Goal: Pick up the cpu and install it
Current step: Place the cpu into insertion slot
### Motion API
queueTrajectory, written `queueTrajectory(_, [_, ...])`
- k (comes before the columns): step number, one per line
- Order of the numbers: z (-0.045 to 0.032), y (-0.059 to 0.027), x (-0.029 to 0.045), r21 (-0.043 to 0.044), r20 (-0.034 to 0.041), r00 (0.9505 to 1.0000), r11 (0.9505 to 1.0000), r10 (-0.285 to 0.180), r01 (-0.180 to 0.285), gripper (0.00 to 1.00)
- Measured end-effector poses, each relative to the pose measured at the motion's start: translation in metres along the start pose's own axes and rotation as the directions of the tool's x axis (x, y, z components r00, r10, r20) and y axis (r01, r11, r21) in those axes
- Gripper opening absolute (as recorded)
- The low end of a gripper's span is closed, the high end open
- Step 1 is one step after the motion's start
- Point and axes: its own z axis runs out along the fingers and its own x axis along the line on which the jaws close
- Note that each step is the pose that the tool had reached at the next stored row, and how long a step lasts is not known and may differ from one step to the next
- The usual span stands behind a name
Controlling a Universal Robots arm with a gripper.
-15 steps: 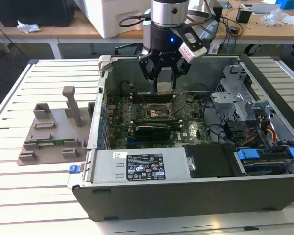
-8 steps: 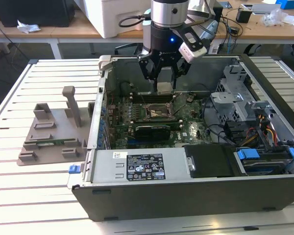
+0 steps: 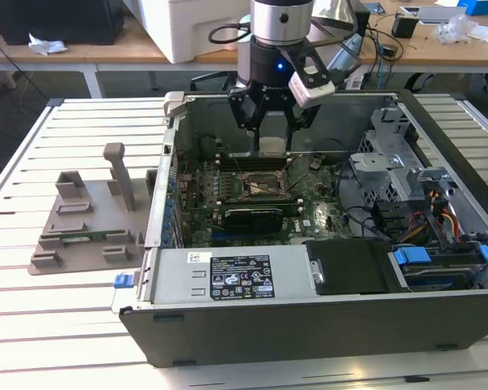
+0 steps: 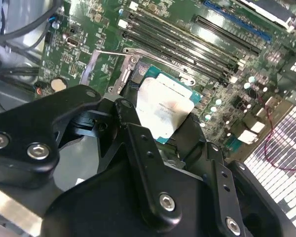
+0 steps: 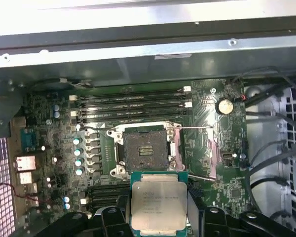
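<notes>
The cpu is a flat square chip with a silver-grey top and a green rim. My gripper is shut on it, with a black finger on either side. In the exterior view the gripper hangs inside the open computer case with the cpu between its fingers. It sits a little above the motherboard. The open socket lies bare just beyond the cpu, with its metal frame and lever folded back. In the second wrist view the cpu hovers over the socket frame.
Memory slots run along the socket's far side. Cables and a drive cage crowd the case on the exterior view's right. A grey plastic holder tray stands on the slatted table at the exterior view's left.
</notes>
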Motion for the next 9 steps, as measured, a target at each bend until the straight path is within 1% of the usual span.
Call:
queueTrajectory(1, [0.0, 0.0, 0.0, 0.001, -0.0003, 0.9996, 0.9996, 0.028, -0.028, 0.55])
queueTrajectory(2, [0.0, 0.0, 0.0, 0.0015, -0.0005, 0.9991, 0.9991, 0.043, -0.043, 0.55])
queueTrajectory(4, [0.0, 0.0, 0.0, 0.0018, -0.0007, 0.9983, 0.9983, 0.058, -0.058, 0.55])
queueTrajectory(6, [0.0, 0.0, 0.0, 0.0027, -0.001, 0.996, 0.996, 0.089, -0.089, 0.55])
queueTrajectory(7, [0.0, 0.0, 0.0, 0.003, -0.0011, 0.9953, 0.9953, 0.097, -0.097, 0.55])
queueTrajectory(9, [0.0, 0.0, 0.0, 0.0039, -0.0014, 0.9918, 0.9918, 0.128, -0.128, 0.55])
